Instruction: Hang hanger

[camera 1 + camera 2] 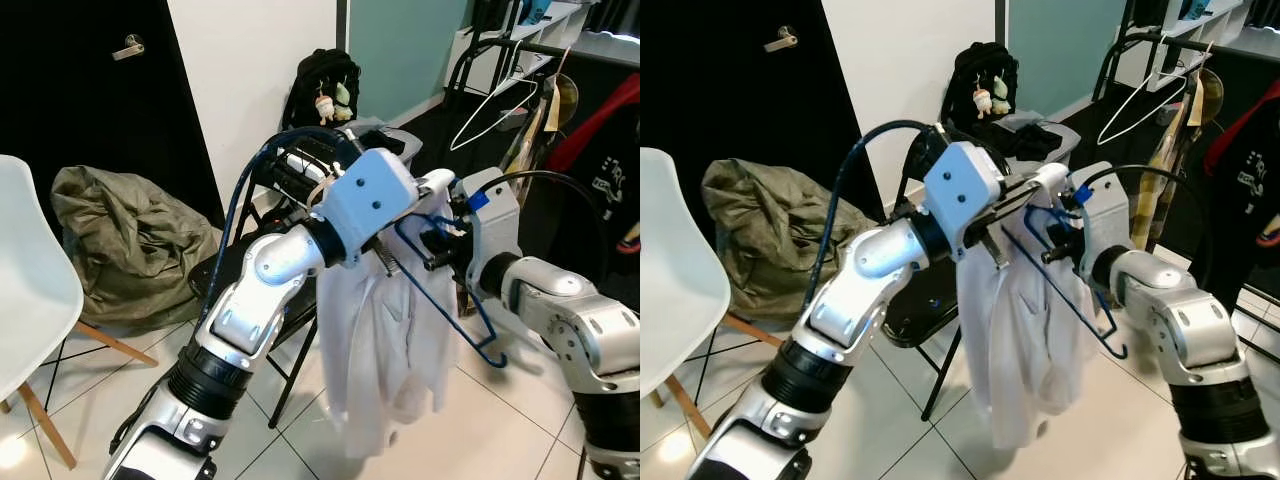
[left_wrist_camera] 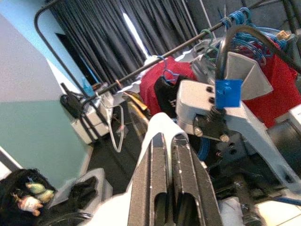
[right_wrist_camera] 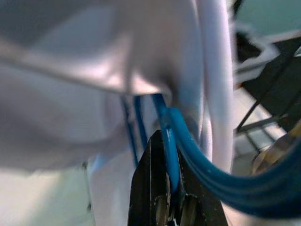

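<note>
A white shirt (image 1: 385, 350) hangs in mid-air between my two arms, partly draped over a blue wire hanger (image 1: 472, 322). My left gripper (image 1: 432, 184) is shut on the shirt's collar, and the left wrist view shows its fingers (image 2: 160, 155) pressed together with white cloth at the tips. My right gripper (image 1: 440, 242) sits just right of the shirt, shut on the blue hanger wire (image 3: 170, 136). The hanger's lower loop sticks out below my right wrist; its hook curves out clear of the cloth.
A clothes rail (image 2: 155, 63) with red garments and blue hangers stands ahead on the right, with a white hanger (image 1: 495, 105) on it. A black folding chair (image 1: 290, 300) is under my left arm. Left of it are an olive bag (image 1: 130, 240) and a white chair (image 1: 30, 290).
</note>
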You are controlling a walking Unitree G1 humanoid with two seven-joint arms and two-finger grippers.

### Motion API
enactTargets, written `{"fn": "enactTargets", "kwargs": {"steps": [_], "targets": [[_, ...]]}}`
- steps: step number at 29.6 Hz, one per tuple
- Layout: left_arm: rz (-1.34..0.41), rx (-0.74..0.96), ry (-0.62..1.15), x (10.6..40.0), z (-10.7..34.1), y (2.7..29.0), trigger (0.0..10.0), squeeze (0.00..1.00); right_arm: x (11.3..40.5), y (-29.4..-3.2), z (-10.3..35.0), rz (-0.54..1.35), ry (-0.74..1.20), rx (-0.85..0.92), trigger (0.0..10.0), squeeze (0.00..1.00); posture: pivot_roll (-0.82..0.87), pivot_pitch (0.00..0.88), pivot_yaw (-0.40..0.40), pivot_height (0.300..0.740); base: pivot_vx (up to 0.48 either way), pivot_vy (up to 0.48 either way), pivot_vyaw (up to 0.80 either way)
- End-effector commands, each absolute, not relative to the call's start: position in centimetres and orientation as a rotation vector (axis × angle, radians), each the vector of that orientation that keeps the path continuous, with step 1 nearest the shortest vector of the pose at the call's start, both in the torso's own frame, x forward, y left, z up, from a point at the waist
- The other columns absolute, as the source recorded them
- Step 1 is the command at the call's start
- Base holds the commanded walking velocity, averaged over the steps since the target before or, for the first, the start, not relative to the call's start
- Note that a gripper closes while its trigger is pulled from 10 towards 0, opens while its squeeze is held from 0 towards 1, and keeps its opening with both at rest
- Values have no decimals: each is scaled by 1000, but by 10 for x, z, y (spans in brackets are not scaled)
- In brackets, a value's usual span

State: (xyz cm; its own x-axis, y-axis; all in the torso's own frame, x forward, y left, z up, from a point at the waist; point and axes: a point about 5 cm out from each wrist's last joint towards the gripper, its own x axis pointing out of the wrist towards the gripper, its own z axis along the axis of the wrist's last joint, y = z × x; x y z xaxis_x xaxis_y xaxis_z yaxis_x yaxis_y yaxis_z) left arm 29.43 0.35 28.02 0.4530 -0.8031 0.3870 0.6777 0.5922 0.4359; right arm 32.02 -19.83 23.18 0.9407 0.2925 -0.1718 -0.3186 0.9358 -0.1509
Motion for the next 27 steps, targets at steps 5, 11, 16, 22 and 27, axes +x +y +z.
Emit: {"fn": "enactTargets", "kwargs": {"steps": [5, 11, 16, 22, 27], "targets": [[-1159, -32, -524, 262, 274, -31, 10000, 0, 328, -195, 269, 270, -104, -110, 10000, 0, -69, 39, 56, 740, 0, 0, 0], [-1281, -299, -358, 250, 268, -40, 10000, 0, 329, -189, 283, 270, -213, -58, 10000, 0, -69, 44, 59, 740, 0, 0, 0], [-1307, -353, -282, 248, 261, -42, 10000, 0, 327, -173, 288, 367, -273, 1, 10000, 0, -62, 47, 55, 740, 0, 0, 0], [-1136, -352, -259, 265, 257, -34, 10000, 0, 314, -145, 286, 582, -315, 27, 10000, 0, -62, 52, 50, 740, 0, 0, 0], [-1021, -352, -300, 280, 265, -23, 10000, 0, 309, -136, 275, 647, -275, -16, 10000, 0, -66, 52, 50, 740, 0, 0, 0]]}}
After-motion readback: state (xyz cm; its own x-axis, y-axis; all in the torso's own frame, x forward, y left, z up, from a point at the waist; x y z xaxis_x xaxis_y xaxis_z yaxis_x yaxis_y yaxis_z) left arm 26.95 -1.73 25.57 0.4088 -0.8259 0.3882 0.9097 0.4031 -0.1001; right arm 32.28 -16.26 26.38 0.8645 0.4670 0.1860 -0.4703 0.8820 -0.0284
